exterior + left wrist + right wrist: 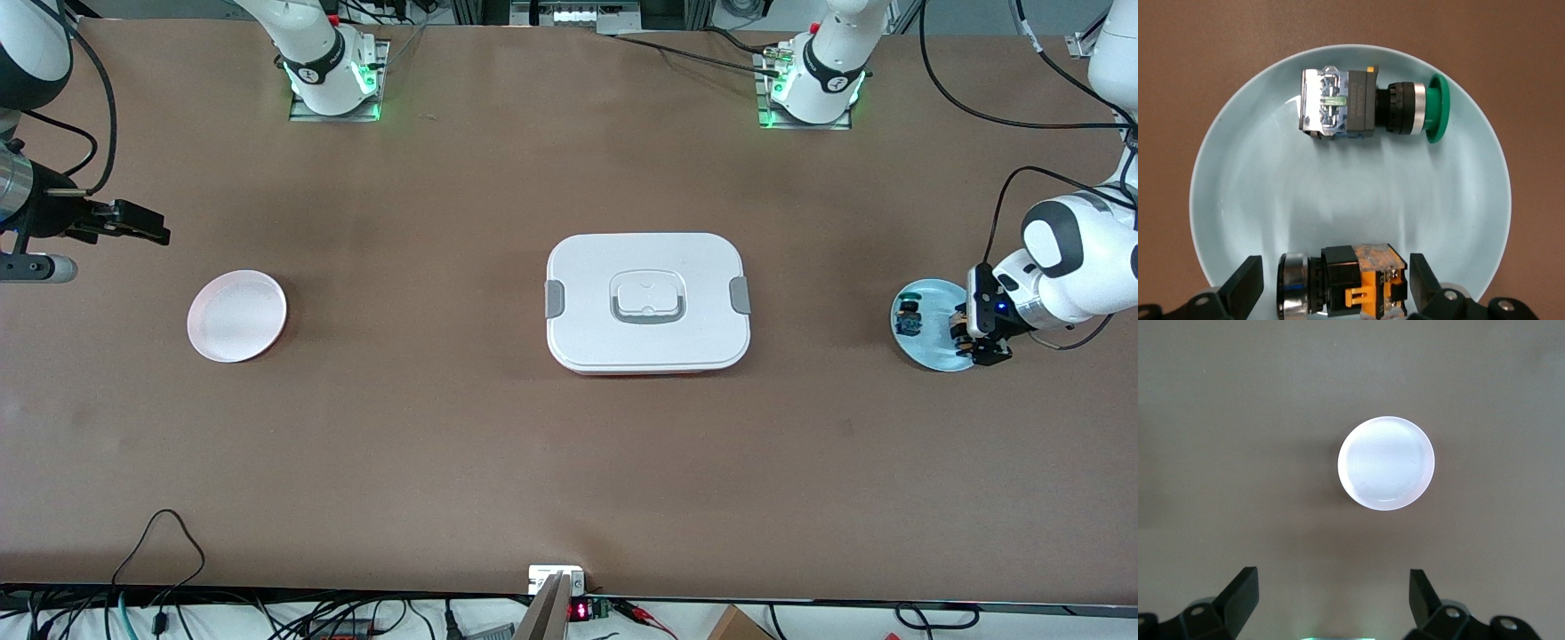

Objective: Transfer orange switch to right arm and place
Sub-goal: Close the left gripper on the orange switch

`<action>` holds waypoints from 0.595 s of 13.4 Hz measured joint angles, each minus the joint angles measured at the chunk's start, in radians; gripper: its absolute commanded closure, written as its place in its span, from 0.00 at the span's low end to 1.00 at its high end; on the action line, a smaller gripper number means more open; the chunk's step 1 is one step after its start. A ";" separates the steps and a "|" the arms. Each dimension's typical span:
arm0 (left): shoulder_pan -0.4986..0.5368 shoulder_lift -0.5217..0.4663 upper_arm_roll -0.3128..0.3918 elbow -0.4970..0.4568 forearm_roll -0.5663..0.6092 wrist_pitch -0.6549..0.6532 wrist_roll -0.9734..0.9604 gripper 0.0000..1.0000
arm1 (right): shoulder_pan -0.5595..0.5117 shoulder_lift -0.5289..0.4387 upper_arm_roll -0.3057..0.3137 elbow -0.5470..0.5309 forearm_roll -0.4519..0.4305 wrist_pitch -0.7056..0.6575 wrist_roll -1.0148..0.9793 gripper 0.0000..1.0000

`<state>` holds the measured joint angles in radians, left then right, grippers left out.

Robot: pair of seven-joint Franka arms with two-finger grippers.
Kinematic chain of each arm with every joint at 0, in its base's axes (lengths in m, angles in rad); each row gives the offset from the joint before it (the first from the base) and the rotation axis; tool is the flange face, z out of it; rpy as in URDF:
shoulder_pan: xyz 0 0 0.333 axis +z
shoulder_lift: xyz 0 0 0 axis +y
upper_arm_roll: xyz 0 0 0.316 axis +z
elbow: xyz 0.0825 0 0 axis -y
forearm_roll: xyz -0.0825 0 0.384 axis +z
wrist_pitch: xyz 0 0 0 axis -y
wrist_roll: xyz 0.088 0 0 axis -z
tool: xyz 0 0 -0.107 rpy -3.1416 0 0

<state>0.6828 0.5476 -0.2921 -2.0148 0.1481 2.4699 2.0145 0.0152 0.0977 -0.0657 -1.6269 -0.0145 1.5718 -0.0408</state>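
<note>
Brown tabletop (498, 444) | left gripper (1335, 283) low over blue plate (1238, 200) — fingers spread, straddling orange switch (1345, 288), not clamped | right gripper (1334, 597) waits wide open, empty — pink plate (1386, 463) below.

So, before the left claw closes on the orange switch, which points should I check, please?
1. Left claw open: ok.
2. Orange switch between its fingers: ok.
3. Green switch apart from the grasp, same blue plate: ok.
4. Fingers touching the orange switch: cannot tell.
5. Right claw open, waiting above the table near the pink plate: ok.
6. Pink plate free for placing: ok.
</note>
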 measured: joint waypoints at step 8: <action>0.011 0.001 0.001 0.008 0.000 0.005 0.018 1.00 | 0.000 0.001 0.000 0.000 0.000 0.000 0.000 0.00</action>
<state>0.6942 0.5491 -0.2916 -2.0066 0.1481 2.4744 2.0325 0.0152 0.0985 -0.0657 -1.6268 -0.0142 1.5718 -0.0406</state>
